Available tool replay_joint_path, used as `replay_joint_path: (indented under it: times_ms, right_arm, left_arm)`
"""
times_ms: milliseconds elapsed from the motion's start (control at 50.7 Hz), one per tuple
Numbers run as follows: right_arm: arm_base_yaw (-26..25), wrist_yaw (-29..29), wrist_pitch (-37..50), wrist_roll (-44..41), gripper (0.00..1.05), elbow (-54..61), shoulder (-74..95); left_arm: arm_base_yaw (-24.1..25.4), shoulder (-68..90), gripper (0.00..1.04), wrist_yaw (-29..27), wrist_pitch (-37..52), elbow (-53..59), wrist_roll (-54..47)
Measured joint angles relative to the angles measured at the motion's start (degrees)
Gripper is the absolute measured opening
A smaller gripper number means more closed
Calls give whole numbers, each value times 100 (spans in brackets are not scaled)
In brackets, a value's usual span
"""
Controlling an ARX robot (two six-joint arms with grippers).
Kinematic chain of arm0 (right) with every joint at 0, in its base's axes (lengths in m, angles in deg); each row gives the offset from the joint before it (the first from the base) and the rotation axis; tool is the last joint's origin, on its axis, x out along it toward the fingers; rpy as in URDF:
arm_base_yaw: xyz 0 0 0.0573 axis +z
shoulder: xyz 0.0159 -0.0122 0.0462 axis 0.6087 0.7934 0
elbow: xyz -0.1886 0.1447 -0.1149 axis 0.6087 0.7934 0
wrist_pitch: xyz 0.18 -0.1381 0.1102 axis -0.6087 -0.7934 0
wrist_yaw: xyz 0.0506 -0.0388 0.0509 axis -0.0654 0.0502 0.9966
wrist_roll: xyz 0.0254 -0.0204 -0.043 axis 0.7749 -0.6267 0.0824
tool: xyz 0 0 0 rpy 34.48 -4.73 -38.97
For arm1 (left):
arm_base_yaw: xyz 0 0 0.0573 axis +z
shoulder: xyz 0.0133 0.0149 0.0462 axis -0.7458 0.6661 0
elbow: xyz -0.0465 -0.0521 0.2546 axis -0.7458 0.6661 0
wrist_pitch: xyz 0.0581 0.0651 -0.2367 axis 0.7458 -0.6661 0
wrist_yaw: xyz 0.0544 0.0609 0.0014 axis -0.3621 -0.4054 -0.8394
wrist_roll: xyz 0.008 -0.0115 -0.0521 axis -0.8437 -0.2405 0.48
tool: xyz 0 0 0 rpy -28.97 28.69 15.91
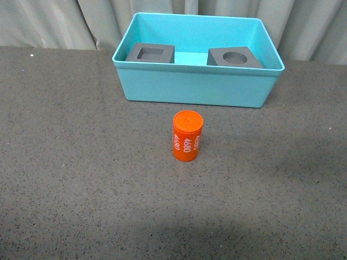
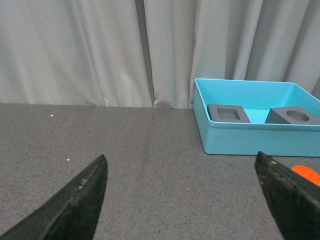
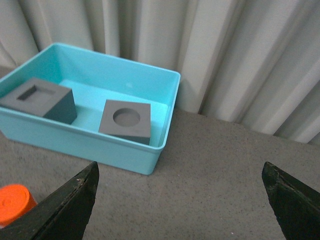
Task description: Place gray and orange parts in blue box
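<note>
Two of three parts are in: the matte gray cube w/ a square recess [image 1: 151,53] and the matte gray cube w/ a round recess [image 1: 235,57] both rest on the floor of the large turquoise-blue plastic box [image 1: 198,86], apart from each other, one toward each end. The box stands by the far edge of the dark speckled worktop [image 1: 76,173], approx. midway along it, w/ a pale curtain [image 2: 75,55] behind.

Not yet in: the small orange cylinder printed "4680" [image 1: 187,136]. It stands upright near the worktop's centre, in front of the box's near wall and not touching it.

Left gripper [image 2: 181,159]: fingers spread wide, nothing between them, bare worktop ahead. Only a sliver of the orange top shows past one finger. Right gripper [image 3: 180,167]: also spread and empty, w/ the cylinder off to one side.

Handling, as a guess: the cylinder looks like rigid plastic, prob. light, and won't squash. The smooth curved side could be slick, so pinch across the diameter at approx. mid-height, pads on opposite sides. It's tall vs. its base, so one finger touching first may tip or roll it. The box mouth is far wider than the part, so a loose drop should do.
</note>
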Motion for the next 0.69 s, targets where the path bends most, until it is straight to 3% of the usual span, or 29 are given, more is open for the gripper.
replay_joint_path:
  times_ms: [79, 316, 473, 690]
  right_arm:
    - [72, 199, -332, -155, 95, -162, 173]
    - [337, 1320, -1729, -98, 95, -1401, 1329]
    - [612, 2229, -3163, -273, 95, -2688, 2312]
    - [986, 2133, -4009, -715, 95, -3464, 3289]
  left_arm:
    - [0, 0, 100, 0, 0, 0, -4]
    - [0, -2, 98, -2, 0, 0, -17]
    - [0, -2, 98, 0, 0, 0, -17]
    - [0, -2, 98, 0, 0, 0, -17]
